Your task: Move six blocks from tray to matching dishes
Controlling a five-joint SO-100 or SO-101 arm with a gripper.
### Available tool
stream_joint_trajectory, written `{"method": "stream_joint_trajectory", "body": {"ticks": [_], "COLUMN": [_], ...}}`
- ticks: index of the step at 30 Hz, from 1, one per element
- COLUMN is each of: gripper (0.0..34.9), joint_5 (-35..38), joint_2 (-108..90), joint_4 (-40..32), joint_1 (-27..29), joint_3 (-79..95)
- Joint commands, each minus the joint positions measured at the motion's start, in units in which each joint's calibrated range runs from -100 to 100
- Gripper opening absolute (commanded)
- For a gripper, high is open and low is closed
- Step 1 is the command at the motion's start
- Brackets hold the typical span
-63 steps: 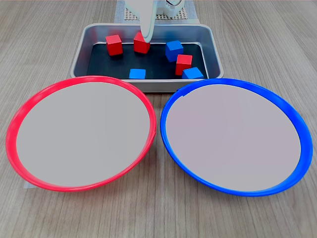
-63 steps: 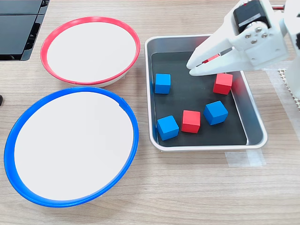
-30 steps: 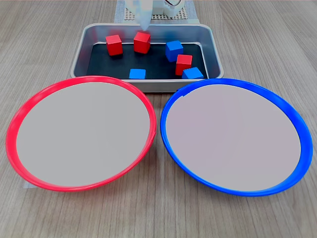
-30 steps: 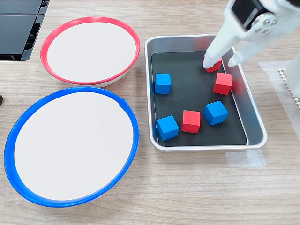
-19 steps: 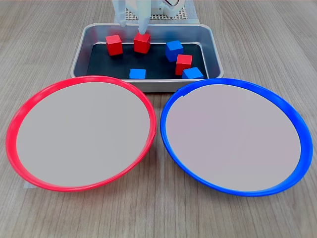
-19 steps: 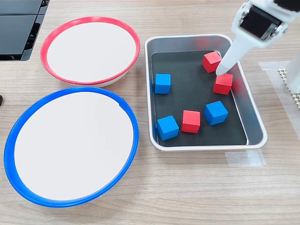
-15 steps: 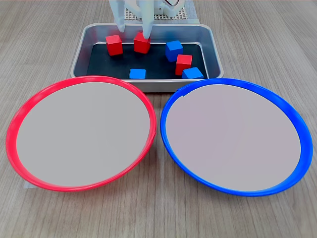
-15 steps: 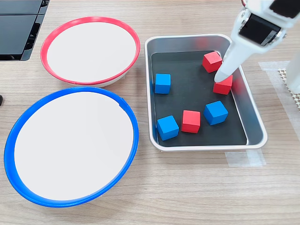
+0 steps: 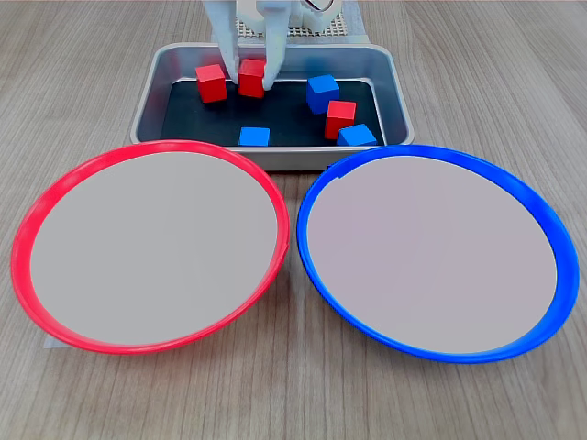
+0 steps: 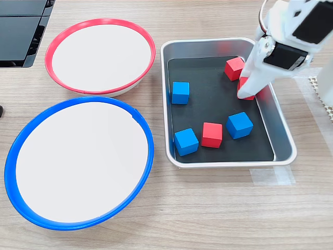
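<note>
The silver tray (image 9: 147, 103) (image 10: 281, 136) holds all six blocks. My white gripper (image 9: 248, 57) (image 10: 247, 87) reaches down into its far side in the first exterior view, open, its fingers standing either side of a red block (image 9: 250, 79) (image 10: 248, 94). One finger touches that block. A second red block (image 9: 211, 83) (image 10: 234, 68) sits close beside it. The third red block (image 9: 340, 117) (image 10: 212, 135) and three blue blocks (image 9: 323, 93) (image 9: 254, 136) (image 9: 357, 136) lie elsewhere on the black floor. The red-rimmed dish (image 9: 147, 247) (image 10: 99, 54) and the blue-rimmed dish (image 9: 431, 252) (image 10: 78, 164) hold nothing.
Both dishes sit close against the tray's long side. A black object (image 10: 18, 31) lies at the second exterior view's top left. Clear tape (image 10: 270, 176) sticks to the wood by the tray. The arm's base stands on a white mesh mat (image 10: 318, 96).
The gripper has opened and dropped lower around a red block. That block has shifted slightly toward the first exterior view's left.
</note>
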Motion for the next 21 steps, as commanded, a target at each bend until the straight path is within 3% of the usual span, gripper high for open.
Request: {"method": "stream_joint_trajectory", "body": {"ticks": [1, 9, 13, 14, 17, 18, 20, 21], "gripper": [0.1, 0.1, 0.6, 2.8, 15.7, 16.5, 13.1, 13.1], "joint_5": [-6.01, -25.15, -27.74, -27.55, -25.98, -25.64, -24.66, -24.13], "joint_2": [3.94, 36.95, 51.11, 52.13, 53.24, 51.19, 46.50, 44.29], "joint_4": [-1.12, -6.48, -20.76, -23.73, -27.78, -26.46, -23.32, -21.26], "joint_1": [-2.80, -2.89, -1.57, -1.39, -0.91, -0.63, -0.16, 0.21], "joint_3": [-15.09, -55.88, -60.24, -59.06, -55.60, -54.60, -52.42, -51.41]}}
